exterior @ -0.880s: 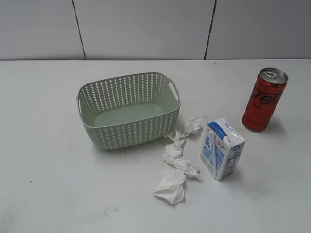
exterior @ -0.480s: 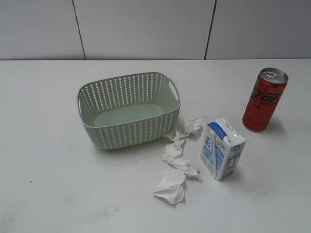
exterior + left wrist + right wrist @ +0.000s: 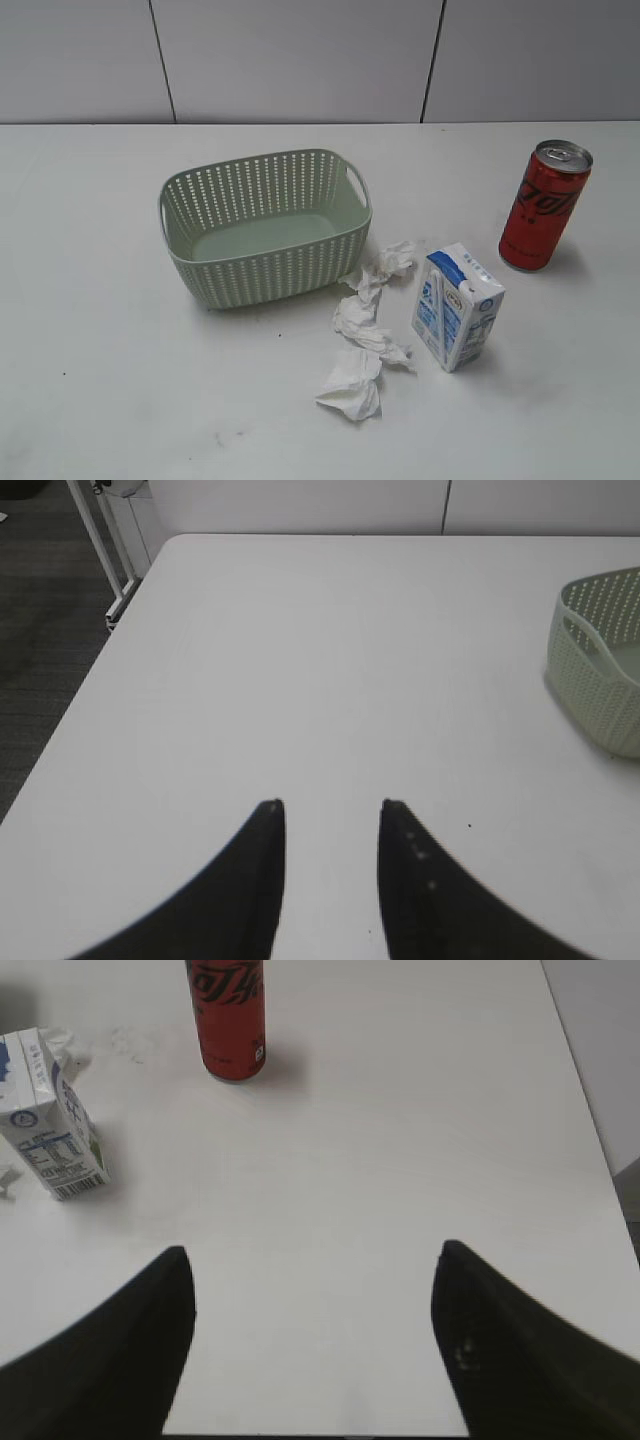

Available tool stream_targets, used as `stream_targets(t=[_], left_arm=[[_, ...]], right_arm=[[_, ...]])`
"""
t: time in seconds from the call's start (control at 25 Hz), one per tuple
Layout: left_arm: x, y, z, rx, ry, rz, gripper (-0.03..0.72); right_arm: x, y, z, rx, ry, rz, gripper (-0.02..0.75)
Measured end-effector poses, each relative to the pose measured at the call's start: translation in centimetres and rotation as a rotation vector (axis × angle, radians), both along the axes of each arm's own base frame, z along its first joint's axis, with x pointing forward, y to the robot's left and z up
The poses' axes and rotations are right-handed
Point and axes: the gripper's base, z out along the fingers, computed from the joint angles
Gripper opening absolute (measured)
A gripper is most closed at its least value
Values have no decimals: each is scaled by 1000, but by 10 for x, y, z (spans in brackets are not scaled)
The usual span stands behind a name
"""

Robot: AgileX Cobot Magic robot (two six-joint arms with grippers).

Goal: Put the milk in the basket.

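Above the bare desk (image 3: 400,1140), both hands empty, milk not yet taken

Right hand (image 3: 312,1260) hangs with its jaws spread wide, gripping nothing and touching nothing; the left hand (image 3: 330,805) has its jaws parted more narrowly, also empty, over bare desk with the basket (image 3: 600,660) off to its right. Out from the right hand, the milk (image 3: 50,1110) stands upright ahead and to its left, near the red can (image 3: 228,1015), with crumpled tissues (image 3: 365,330) between carton and basket in the exterior view. I judge the carton light and fairly stiff but dentable if squeezed hard; its flat broad faces, around mid-height, look the safest hold, clear of the tissues
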Motion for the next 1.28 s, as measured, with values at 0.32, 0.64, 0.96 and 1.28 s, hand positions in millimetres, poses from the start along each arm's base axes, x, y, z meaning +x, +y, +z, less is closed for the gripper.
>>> stream_targets(t=[0.32,0.64,0.96,1.28], left_arm=[[0,0,0,0,0,0,241],[0,0,0,0,0,0,241],[0,0,0,0,0,0,241],[0,0,0,0,0,0,241]], right_arm=[[56,6,8,-7,191,17,573],[119,26,-7,69,403,188,573],[177,55,-18,64,492,340,573],[212,123,-38,9,537,523,573]])
